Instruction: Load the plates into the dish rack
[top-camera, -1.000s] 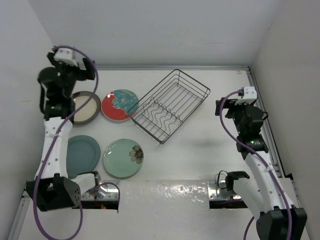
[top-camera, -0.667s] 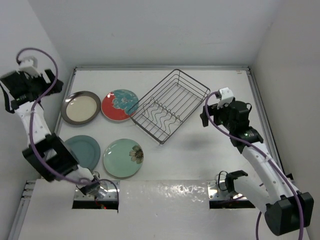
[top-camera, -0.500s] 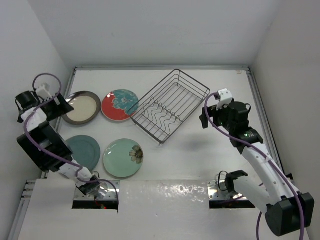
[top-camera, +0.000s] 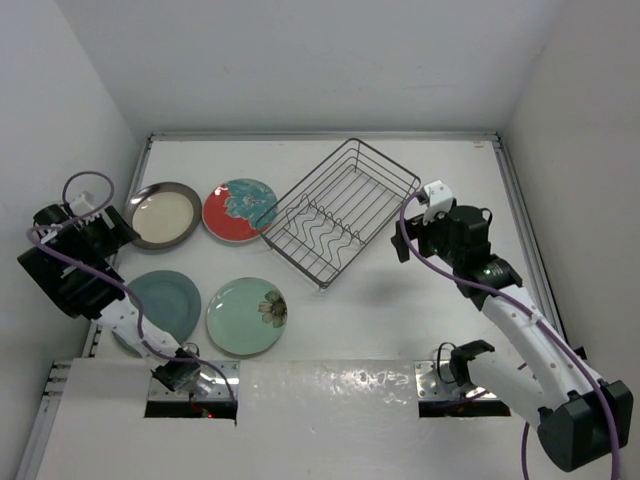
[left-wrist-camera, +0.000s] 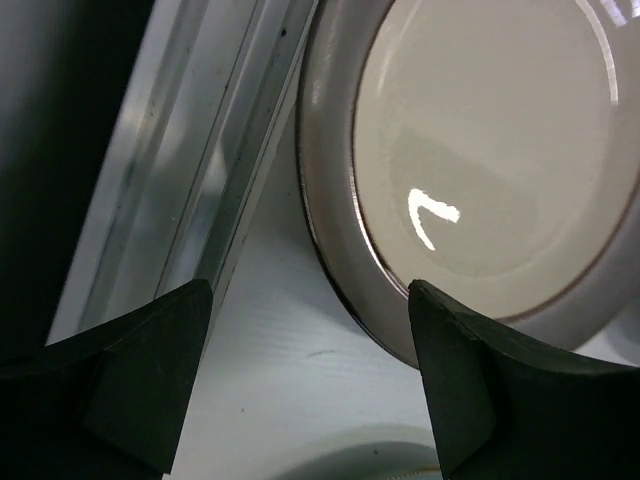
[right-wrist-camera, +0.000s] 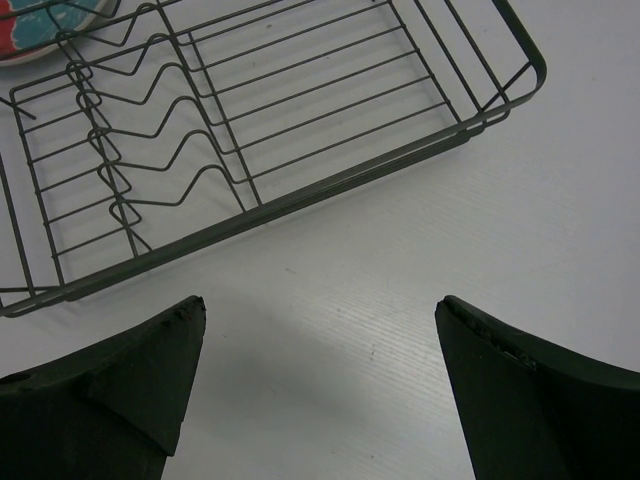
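Note:
The cream plate with the dark brown rim (top-camera: 162, 215) lies at the back left, the red-and-teal plate (top-camera: 240, 210) beside it, and the pale green flower plate (top-camera: 246, 316) nearer the front. The wire dish rack (top-camera: 340, 212) stands empty and at an angle in the middle. My left gripper (top-camera: 115, 232) is open and low at the cream plate's left edge; in the left wrist view the plate (left-wrist-camera: 490, 150) fills the upper right, with the gripper (left-wrist-camera: 310, 290) just off its rim. My right gripper (top-camera: 405, 245) is open over bare table by the rack's right side (right-wrist-camera: 250, 130).
The grey-blue round disc (top-camera: 165, 305) lies left of the green plate. A metal rail (left-wrist-camera: 200, 170) runs along the table's left edge beside my left gripper. White walls close in the left, back and right. The red-and-teal plate's edge (right-wrist-camera: 50, 15) shows beyond the rack.
My left arm has swung from high at the back left down to the cream plate's left edge. My right gripper has moved left, closer to the rack.

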